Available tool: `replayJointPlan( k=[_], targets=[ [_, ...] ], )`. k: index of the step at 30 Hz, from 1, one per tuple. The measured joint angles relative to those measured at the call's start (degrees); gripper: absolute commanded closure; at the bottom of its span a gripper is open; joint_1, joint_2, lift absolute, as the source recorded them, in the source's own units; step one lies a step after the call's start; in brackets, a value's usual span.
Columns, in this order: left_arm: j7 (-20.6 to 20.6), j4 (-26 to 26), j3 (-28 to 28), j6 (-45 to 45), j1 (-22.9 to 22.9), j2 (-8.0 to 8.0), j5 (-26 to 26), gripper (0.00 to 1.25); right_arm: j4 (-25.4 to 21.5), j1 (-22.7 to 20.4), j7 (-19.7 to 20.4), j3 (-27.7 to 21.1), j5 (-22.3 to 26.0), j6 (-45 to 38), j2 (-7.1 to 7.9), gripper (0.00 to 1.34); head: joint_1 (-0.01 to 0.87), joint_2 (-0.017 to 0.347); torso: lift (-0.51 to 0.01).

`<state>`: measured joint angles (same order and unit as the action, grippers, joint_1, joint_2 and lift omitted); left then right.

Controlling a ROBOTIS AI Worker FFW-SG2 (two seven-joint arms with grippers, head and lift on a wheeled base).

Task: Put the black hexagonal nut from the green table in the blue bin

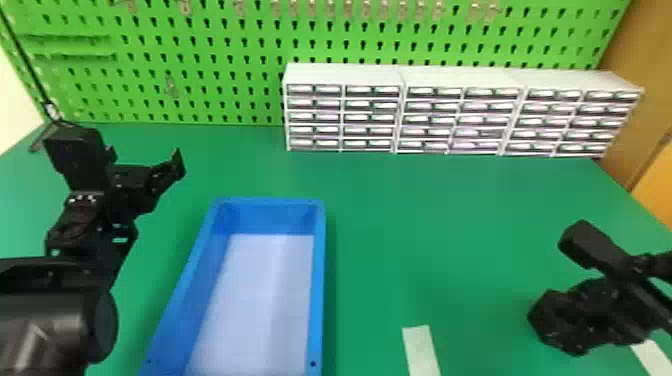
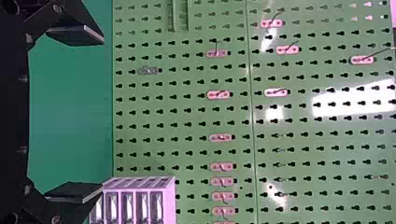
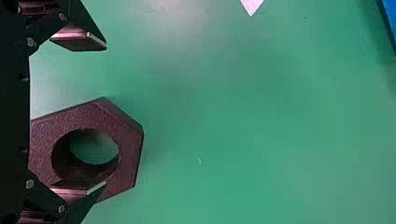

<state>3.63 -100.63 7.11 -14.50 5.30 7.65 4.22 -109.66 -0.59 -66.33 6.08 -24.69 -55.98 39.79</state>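
Right wrist view showed the black hexagonal nut on the green table, its hole facing the camera. Right gripper had its two fingers set wide apart, one overlapping the nut in that view; whether they touched, I could not tell. Nut and gripper were to the right of the blue bin, a white strip between. Left gripper, fingers also spread, was left of the bin's far end. White drawer cabinets stood at the far side, before a green pegboard.
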Motion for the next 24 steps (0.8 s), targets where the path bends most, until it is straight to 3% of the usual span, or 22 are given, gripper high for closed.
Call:
replayJointPlan(
  k=[9, 24],
  targets=[
    [-0.03, 0.0, -0.13, 0.0, -0.01, 0.0, 0.0, 0.17, 0.43, -0.16, -0.63, 1.31, -2.33, 0.0, -0.5, 0.27, 0.683, 0.028, -0.096],
    [-0.21, 0.07, -0.72, 0.04, 0.24, 0.0, 0.0, 0.17, 3.97, 0.58, -2.21, 2.93, -6.2, 0.53, -2.9, 0.28, 0.683, 0.028, -0.096]
  ],
)
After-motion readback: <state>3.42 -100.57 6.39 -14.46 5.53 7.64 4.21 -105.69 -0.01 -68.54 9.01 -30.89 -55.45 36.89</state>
